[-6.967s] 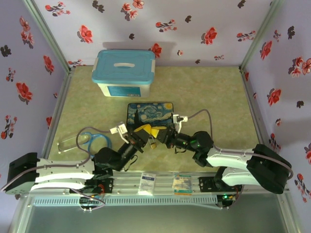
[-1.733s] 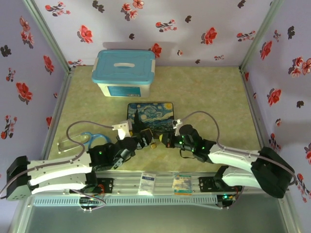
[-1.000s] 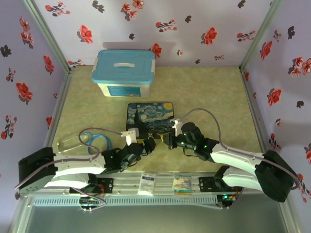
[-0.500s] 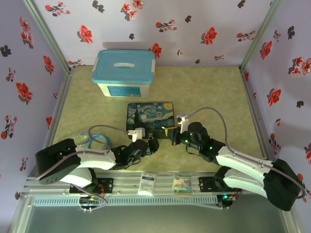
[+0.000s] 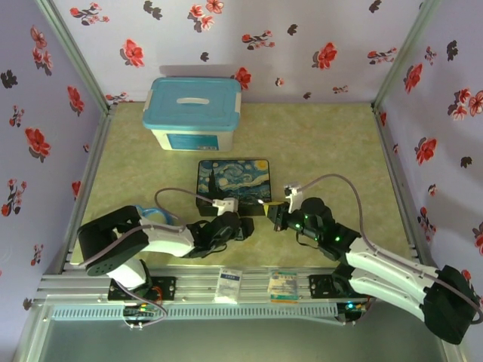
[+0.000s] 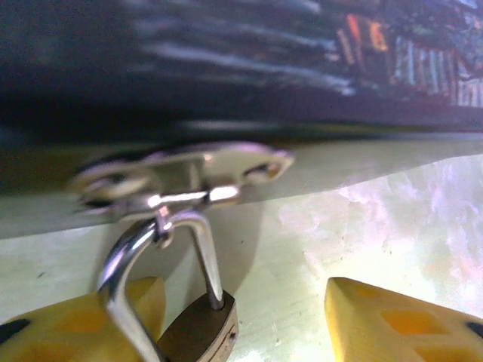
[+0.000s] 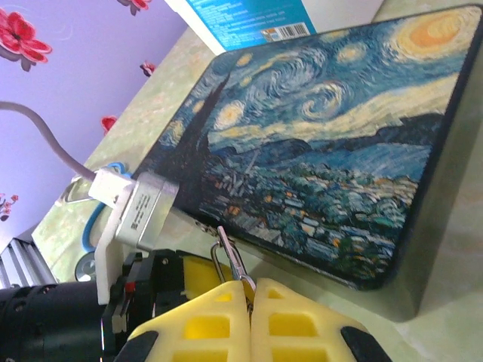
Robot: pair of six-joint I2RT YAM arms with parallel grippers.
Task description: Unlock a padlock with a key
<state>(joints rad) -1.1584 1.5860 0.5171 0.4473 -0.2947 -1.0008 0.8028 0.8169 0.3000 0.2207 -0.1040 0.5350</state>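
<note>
A: Risk? Close by the near side of the Starry Night box point(image 5: 232, 181), the left fingers point(image 6: 75, 324) stand half open around the padlock point(image 6: 198, 332). One pad touches it, so closing may shove it askew.
B: The right fingers point(image 7: 226, 302) are pressed shut. That metal sliver point(image 7: 230, 260) at their tips: the key, or part of the padlock? The key.

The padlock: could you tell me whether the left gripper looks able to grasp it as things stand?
Probably yes: the padlock lies between the left gripper's open jaws, its shackle up at the box's clasp; nothing stands between.
</note>
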